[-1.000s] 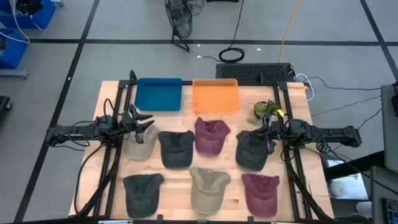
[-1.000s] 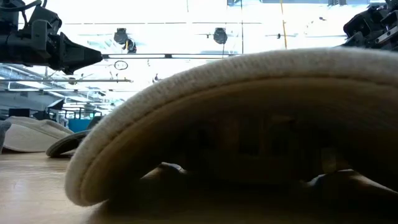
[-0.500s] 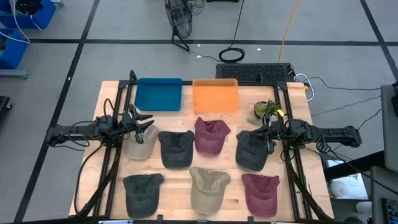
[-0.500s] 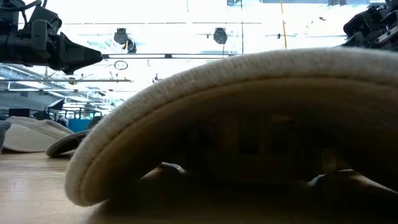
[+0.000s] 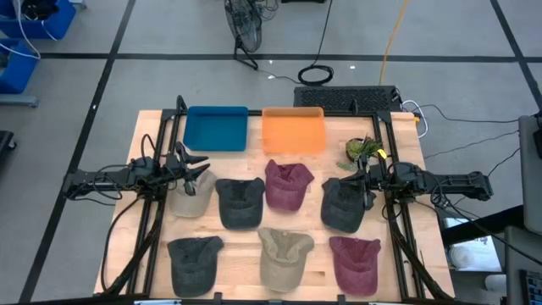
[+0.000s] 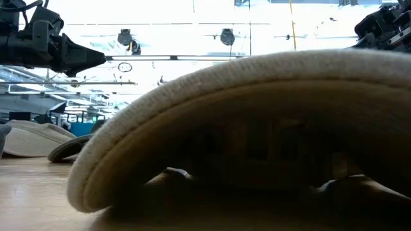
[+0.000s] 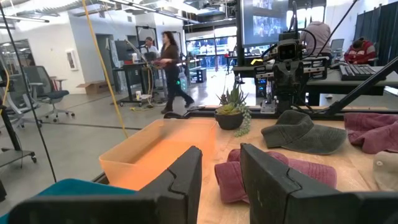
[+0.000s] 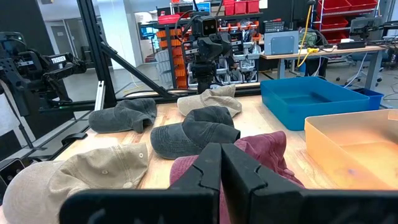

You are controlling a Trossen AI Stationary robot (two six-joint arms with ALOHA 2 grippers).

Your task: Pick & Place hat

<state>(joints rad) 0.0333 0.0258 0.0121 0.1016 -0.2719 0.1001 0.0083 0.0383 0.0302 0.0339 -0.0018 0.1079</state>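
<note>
Left fingers [image 7: 217, 180] stand slightly parted, empty; right fingers [image 8: 222, 168] are pressed together, empty. From above, left gripper [image 5: 196, 172] hovers over the beige hat [image 5: 191, 200] on the surface [image 5: 318, 246]. Widen first, then descend onto its crown.

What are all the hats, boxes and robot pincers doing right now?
Left pincer: open, empty, above the beige hat.
Right pincer: shut, empty, above the dark grey hat.
Blue bin: empty.
Orange bin: empty.
Maroon hat: lying flat on the table.
</note>
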